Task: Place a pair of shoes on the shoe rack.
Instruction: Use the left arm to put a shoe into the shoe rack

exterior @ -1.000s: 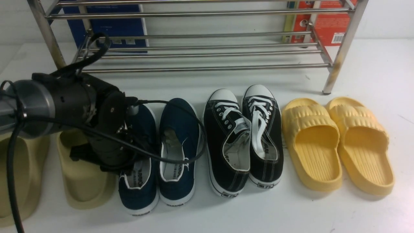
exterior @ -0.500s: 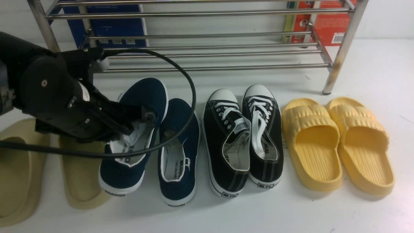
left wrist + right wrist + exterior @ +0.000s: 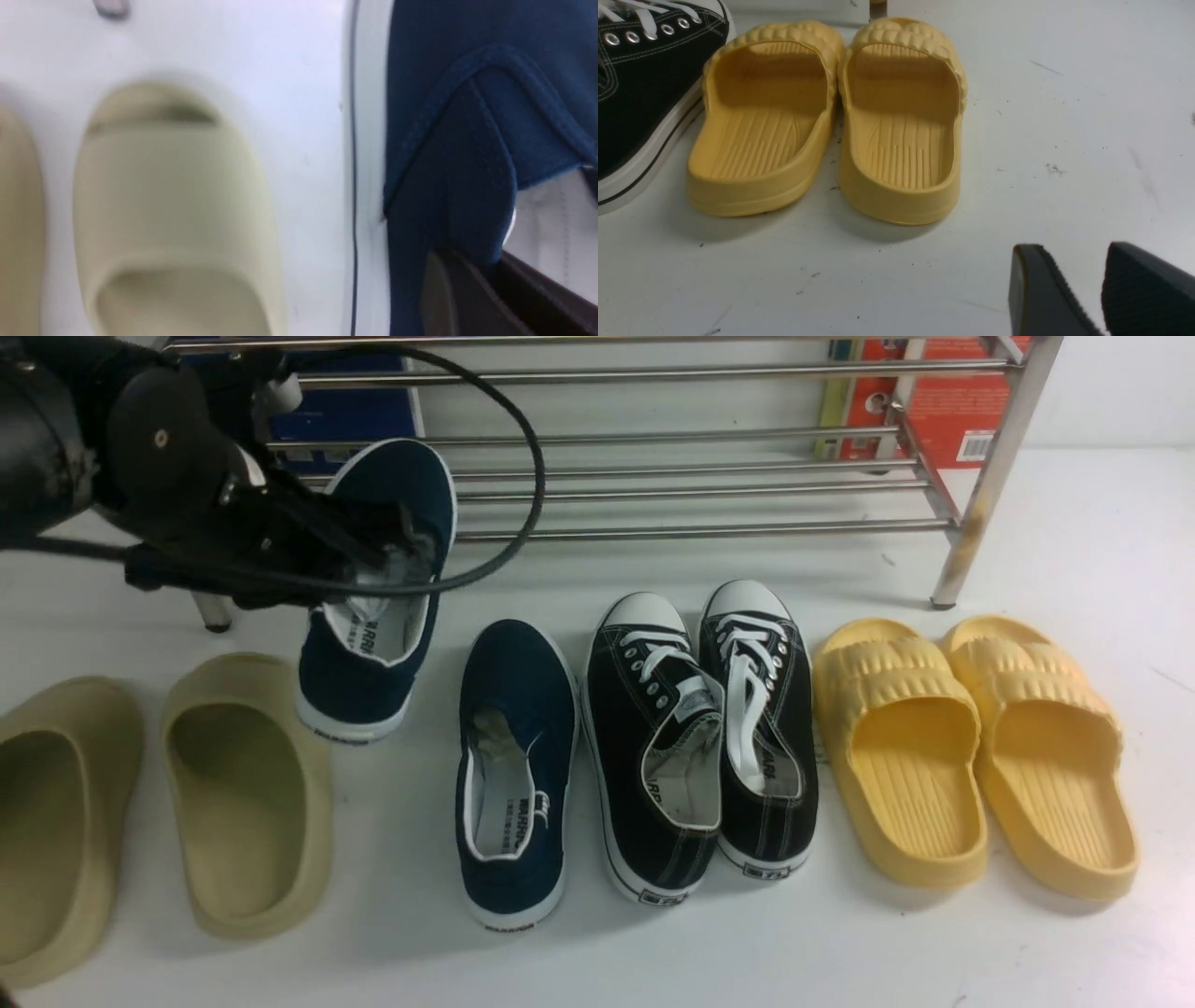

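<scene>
L. JAWS (image 3: 490, 275) HOLD ONE NAVY SHOE (image 3: 369, 681) UP BY RACK (image 3: 709, 532)

L. jaws clamped on side of the navy slip-on, near its opening. Shoe is off the tabletop (image 3: 747, 952), tilted, toe end overlapping L. part of the silver rack's lower tubes in front view; can't tell if it touches them. Other navy slip-on (image 3: 509, 709) sits flat on tabletop, in front of rack, just beside the black lace-ups w/ white toe caps (image 3: 653, 737).

R. jaws (image 3: 1083, 252) open, nothing betw. them, nr. the yellow slides (image 3: 980, 756) in R. wrist view.

Rest of row on tabletop: olive-tan slides (image 3: 247, 793) at L. end, yellow slides at R. end, black pair betw. navy shoe and yellow ones. Behind rack tubes: blue box (image 3: 345, 415) on L., red box (image 3: 962, 411) w/ barcode on R. Black cable (image 3: 532, 448) loops off L. arm, across held shoe in front view.
</scene>
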`<act>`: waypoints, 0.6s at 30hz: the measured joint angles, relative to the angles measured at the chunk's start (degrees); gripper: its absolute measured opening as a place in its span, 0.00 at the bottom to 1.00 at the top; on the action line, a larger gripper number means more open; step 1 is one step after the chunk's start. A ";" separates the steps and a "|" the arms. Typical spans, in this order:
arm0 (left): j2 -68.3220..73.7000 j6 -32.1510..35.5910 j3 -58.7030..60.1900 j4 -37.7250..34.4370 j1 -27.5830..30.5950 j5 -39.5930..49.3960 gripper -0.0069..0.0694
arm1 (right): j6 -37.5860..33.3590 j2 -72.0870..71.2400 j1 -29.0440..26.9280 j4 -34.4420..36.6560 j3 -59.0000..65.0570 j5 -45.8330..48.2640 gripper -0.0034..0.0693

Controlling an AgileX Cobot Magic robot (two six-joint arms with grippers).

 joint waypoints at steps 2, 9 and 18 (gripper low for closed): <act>4.76 0.12 -4.57 -0.59 1.58 -0.37 0.13 | 0.00 0.00 0.00 0.00 0.00 0.00 0.38; 13.95 0.56 -13.63 -1.67 4.51 -3.06 0.13 | 0.00 0.00 0.00 0.00 0.00 0.00 0.38; 16.70 0.60 -15.18 -1.33 5.97 -11.53 0.13 | 0.00 0.00 0.00 0.00 0.00 0.00 0.38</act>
